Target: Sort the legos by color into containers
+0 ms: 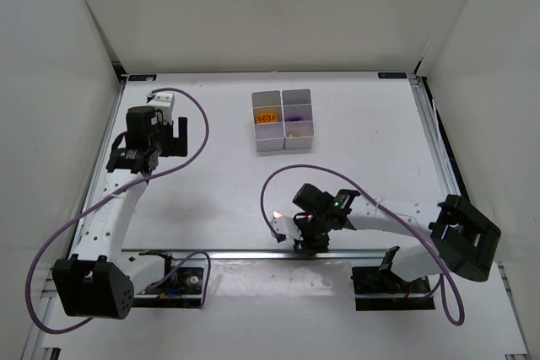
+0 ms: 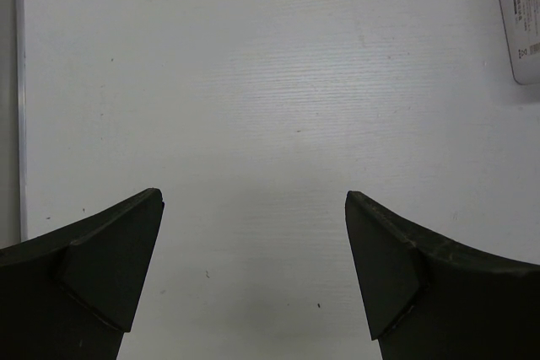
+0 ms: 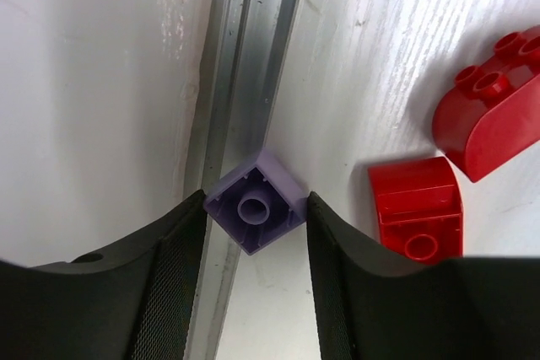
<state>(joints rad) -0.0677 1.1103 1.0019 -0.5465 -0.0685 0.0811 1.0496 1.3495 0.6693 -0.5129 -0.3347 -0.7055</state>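
purple lego [image 3: 253, 210], pinched inside right pincer [image 3: 256, 205]

Rounded red brick [image 3: 494, 115] — partly off-frame

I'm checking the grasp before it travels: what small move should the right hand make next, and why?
Probably lift straight up a little. The right hand seems closed on the purple brick, but only by two corners, right over the rail. A short lift would test that skewed grip before carrying it to the bin that holds purple.
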